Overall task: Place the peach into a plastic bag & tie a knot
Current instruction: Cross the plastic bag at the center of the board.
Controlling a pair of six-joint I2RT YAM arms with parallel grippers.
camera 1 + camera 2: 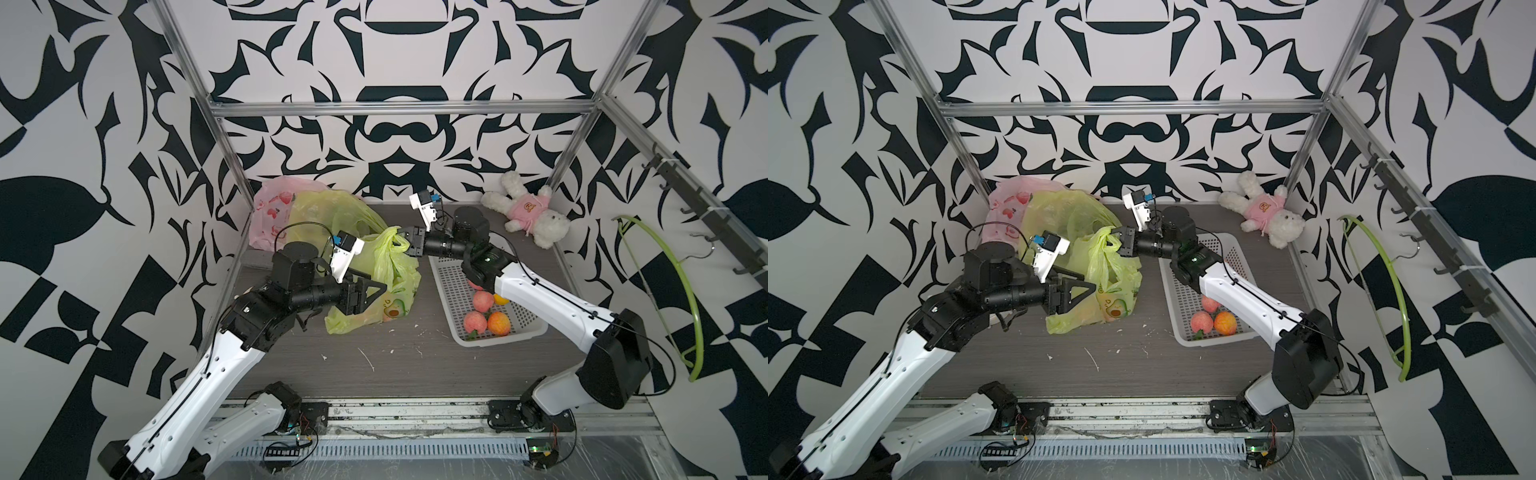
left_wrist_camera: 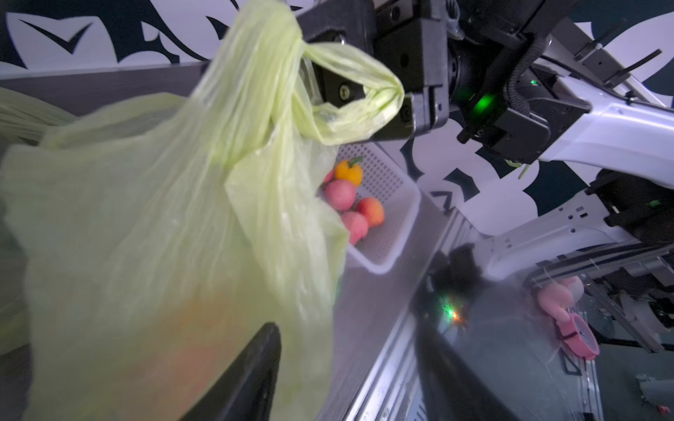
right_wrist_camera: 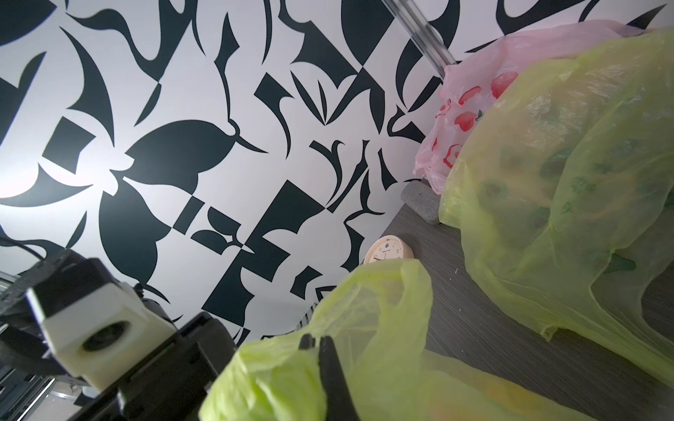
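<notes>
The peach [image 2: 175,328] showed only as a blurred orange-pink glow low inside the green plastic bag [image 1: 392,270], so it was judged to be already in. The bag stood a little toward 9 o'clock of the table's middle. Its bottom seemed to rest on the table [image 1: 374,374] and its top was drawn up into a bunched neck pointing to 12 o'clock.

The right gripper [image 1: 402,240] reached in from 3 o'clock with its jaws pressed together on that gathered neck, and one handle loop spilled loose beside them. This hold kept the bag upright and its mouth gathered, which suited the knot to come. The left gripper [image 1: 374,289] sat at the bag's 9 o'clock side, low against its belly. Its jaws were spread and pinched nothing, and it was probably placed there to take the loose handle. No knot could be made out.

At the bag's 3 o'clock lay the white basket [image 1: 494,341] with spare peaches [image 1: 475,322], partly under the right arm. Two spare bags [image 1: 328,212] were heaped at 11 o'clock, and a plush rabbit [image 1: 528,212] lay in the corner at 1 o'clock, well clear of the work.
</notes>
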